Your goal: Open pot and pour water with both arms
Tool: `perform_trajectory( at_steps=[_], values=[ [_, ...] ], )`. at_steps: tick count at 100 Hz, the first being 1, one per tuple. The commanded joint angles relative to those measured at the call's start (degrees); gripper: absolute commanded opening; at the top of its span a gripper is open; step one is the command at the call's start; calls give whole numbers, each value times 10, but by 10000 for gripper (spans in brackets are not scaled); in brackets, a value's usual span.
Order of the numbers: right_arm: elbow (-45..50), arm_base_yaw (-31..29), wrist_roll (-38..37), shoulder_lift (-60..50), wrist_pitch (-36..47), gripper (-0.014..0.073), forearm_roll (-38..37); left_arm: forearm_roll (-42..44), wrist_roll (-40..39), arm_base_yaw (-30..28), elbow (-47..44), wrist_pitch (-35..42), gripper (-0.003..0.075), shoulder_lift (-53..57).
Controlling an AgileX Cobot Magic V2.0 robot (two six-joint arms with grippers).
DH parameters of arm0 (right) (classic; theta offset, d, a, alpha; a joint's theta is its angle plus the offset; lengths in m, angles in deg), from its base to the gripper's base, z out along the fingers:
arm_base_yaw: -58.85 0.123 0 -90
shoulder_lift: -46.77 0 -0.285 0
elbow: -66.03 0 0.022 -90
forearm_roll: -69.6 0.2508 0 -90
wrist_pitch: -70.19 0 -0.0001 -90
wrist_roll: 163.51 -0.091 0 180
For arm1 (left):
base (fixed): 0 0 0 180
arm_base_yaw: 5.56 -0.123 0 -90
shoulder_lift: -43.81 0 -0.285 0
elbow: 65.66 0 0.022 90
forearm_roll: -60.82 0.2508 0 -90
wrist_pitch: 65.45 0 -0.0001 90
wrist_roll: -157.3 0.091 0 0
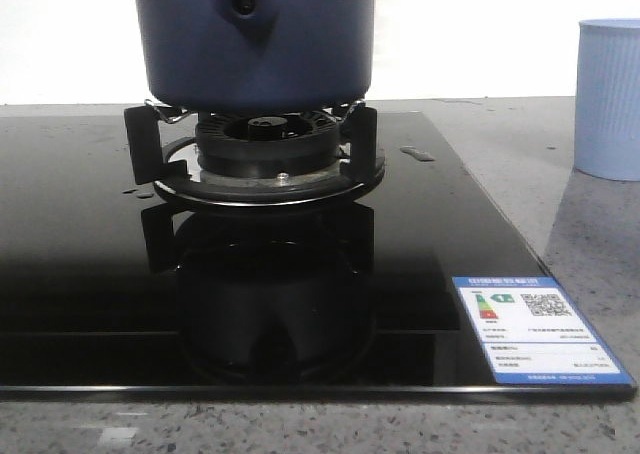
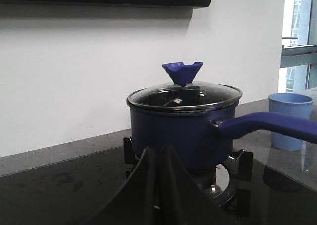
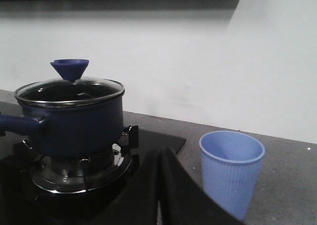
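Note:
The dark navy pot [image 1: 255, 39] stands on the gas burner [image 1: 268, 159] of a black glass hob. Its glass lid [image 2: 184, 96] with a blue funnel-shaped knob [image 2: 182, 72] rests on the rim. The long blue handle [image 2: 270, 124] sticks out sideways. My left gripper [image 2: 159, 158] is shut and empty, a short way from the pot [image 2: 178, 136]. My right gripper [image 3: 161, 158] is also shut and empty, between the pot [image 3: 74, 121] and the cup. Neither gripper shows in the front view.
A pale blue ribbed cup [image 3: 231, 170] stands on the grey stone counter to the right of the hob [image 1: 80, 254]; this cup [image 1: 608, 99] shows at the front view's right edge. A white wall runs behind. An energy label [image 1: 535, 329] sits on the hob's near right corner.

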Motion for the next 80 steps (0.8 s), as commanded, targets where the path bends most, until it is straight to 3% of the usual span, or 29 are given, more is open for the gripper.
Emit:
perform_trajectory(
  at_steps=[1, 15, 26, 36, 43, 53, 60, 70, 80],
  values=[
    [-15, 2, 4, 6, 37, -74, -3, -20, -7, 4, 14, 4, -19, -6],
    [-15, 2, 4, 6, 37, -74, -3, -20, -7, 4, 14, 4, -19, -6],
    [-15, 2, 4, 6, 37, -74, -3, -13, -6, 4, 14, 48, -19, -6],
    [-15, 2, 4, 6, 37, -74, -3, 40, -24, 4, 14, 77, -19, -6],
    [-15, 2, 4, 6, 37, -74, -3, 178, -148, 4, 14, 95, -19, -6],
    [-15, 2, 4, 6, 37, -74, -3, 486, -464, 4, 10, 111, -19, -6],
    [-15, 2, 4, 6, 37, -74, -3, 664, -638, 4, 3, 113, -19, -6],
    [-15, 2, 4, 6, 37, -74, -3, 809, -774, 4, -17, 127, -19, -5],
    [-15, 2, 4, 6, 37, -74, -3, 863, -814, 4, -55, 171, -19, 7]
  ],
)
